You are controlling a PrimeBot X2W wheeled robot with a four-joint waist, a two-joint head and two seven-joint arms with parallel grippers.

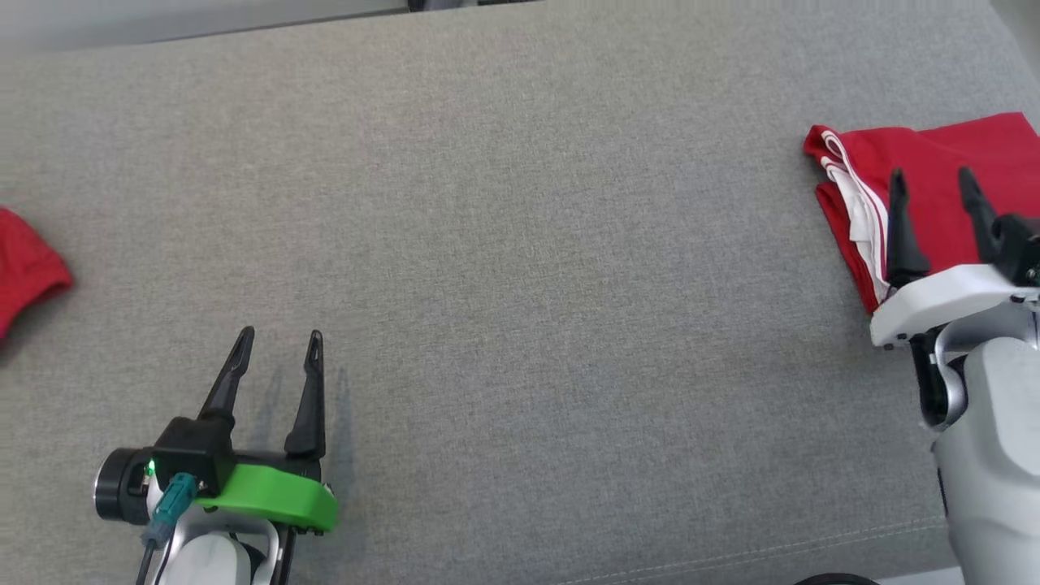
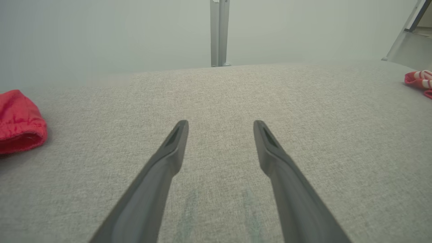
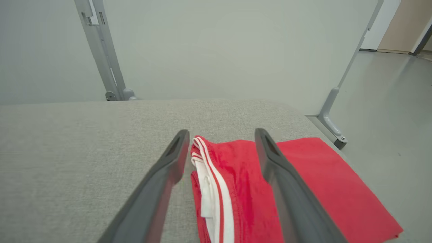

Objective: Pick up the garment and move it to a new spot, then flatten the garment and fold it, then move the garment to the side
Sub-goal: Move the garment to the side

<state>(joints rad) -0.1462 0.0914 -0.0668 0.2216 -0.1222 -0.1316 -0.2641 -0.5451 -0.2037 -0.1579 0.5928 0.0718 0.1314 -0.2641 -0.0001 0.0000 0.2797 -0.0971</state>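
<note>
The garment (image 1: 934,166) is red with white stripes and lies folded at the right end of the grey fabric surface (image 1: 520,244). In the right wrist view the garment (image 3: 303,189) spreads flat under and beyond the fingers. My right gripper (image 1: 932,183) (image 3: 221,135) hovers open over its left striped edge, with nothing between the fingers. My left gripper (image 1: 279,337) (image 2: 221,125) stands open above bare fabric at the lower left, far from the garment. The garment's striped corner (image 2: 420,79) shows at the right edge of the left wrist view.
Another red cloth (image 1: 24,272) (image 2: 20,121) lies at the surface's left edge. Grey frame posts (image 3: 101,50) (image 2: 219,33) rise behind the far edge, one more post (image 3: 341,91) off the right end. The floor (image 3: 388,111) drops away past the garment.
</note>
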